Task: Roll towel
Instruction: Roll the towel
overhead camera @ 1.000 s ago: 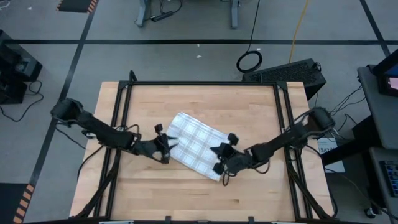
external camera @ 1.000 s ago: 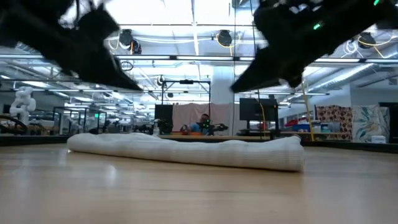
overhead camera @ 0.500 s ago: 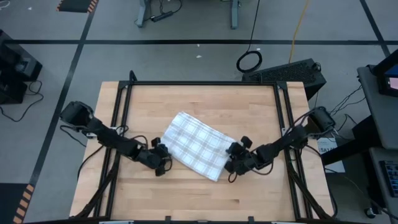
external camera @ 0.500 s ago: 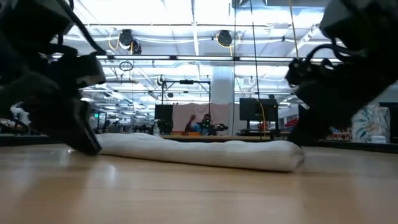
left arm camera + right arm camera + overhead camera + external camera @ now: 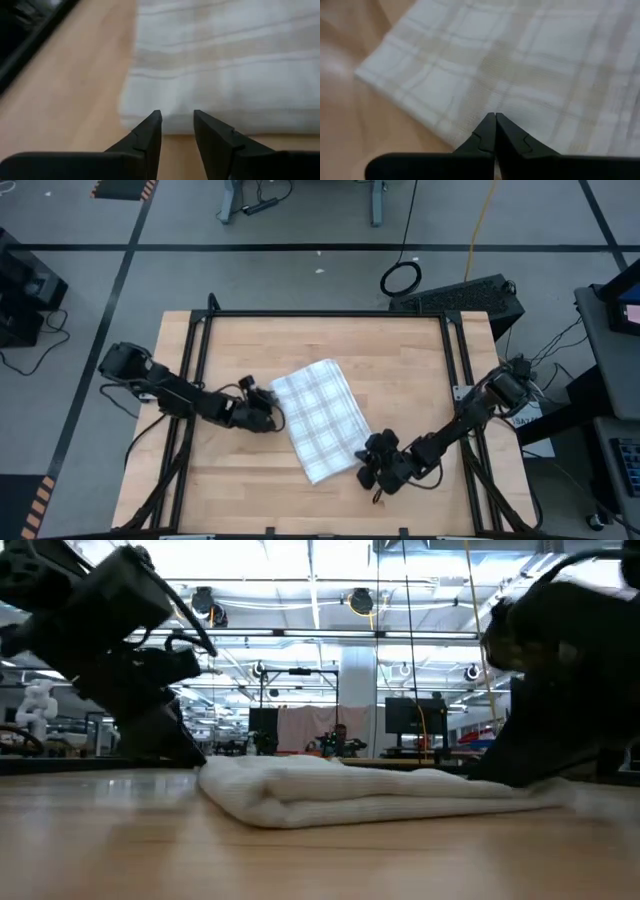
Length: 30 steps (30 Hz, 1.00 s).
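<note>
- My left gripper (image 5: 268, 416) sits low on the wooden table (image 5: 400, 360), its fingers (image 5: 150, 131) slightly parted, tips at the plaid towel's (image 5: 320, 418) 9 o'clock edge; whether they pinch cloth I cannot tell.
- My right gripper (image 5: 372, 468) is clenched tight, tips over the towel's corner at 4 o'clock.
- The towel lies folded flat near the table's middle, between both grippers.

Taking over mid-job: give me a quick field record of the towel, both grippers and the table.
towel: folded, flat on the table, not yet rolled
left gripper: low at the towel's left edge, fingers slightly apart, holding nothing
right gripper: shut, at the towel's near-right corner; grip on cloth unclear
table: wooden, towel near centre
</note>
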Motion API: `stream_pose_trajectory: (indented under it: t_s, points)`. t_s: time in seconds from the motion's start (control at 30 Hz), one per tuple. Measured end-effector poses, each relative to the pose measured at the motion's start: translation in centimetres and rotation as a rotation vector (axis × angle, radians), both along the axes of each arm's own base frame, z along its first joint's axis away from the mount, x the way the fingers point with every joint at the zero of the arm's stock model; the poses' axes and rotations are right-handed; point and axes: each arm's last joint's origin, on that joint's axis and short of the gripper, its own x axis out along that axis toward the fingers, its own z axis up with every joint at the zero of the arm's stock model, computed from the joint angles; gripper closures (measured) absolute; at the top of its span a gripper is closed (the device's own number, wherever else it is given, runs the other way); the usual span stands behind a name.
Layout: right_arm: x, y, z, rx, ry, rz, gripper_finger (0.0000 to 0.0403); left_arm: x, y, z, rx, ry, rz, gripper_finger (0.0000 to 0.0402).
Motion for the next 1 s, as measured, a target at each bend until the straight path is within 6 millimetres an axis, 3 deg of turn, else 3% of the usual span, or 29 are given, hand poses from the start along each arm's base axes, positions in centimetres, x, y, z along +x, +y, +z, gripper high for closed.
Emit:
stream_pose_trajectory:
  t_s: [0.2, 0.37, 0.47, 0.6, 0.8, 1.0]
  points:
    - [1.2, 0.3, 3.6, -0.118, -0.071, 0.042, 0.0403, 1.3, -0.1, 3.1, 0.004, -0.073, -0.078, 0.0281]
    - [0.3, -0.4, 6.2, -0.311, 0.028, 0.180, 0.0403, 1.3, -2.2, 5.7, -0.282, -0.198, -0.253, 0.0281]
    - [-0.4, -0.9, 5.7, -0.364, 0.113, 0.199, 0.0403, 0.8, -3.5, 5.2, -0.440, -0.171, -0.288, 0.0281]
    - [-0.9, -1.0, 3.9, -0.293, 0.167, 0.158, 0.0403, 0.5, -4.5, 3.0, -0.464, -0.084, -0.269, 0.0282]
    - [-0.8, 0.3, 0.9, -0.155, 0.216, 0.164, 0.0403, 1.3, -4.0, -0.1, -0.342, -0.007, -0.154, 0.0282]
    - [0.0, 2.0, 0.1, -0.021, 0.118, 0.183, 0.0403, 1.8, -2.1, -0.7, -0.138, 0.004, -0.060, 0.0282]
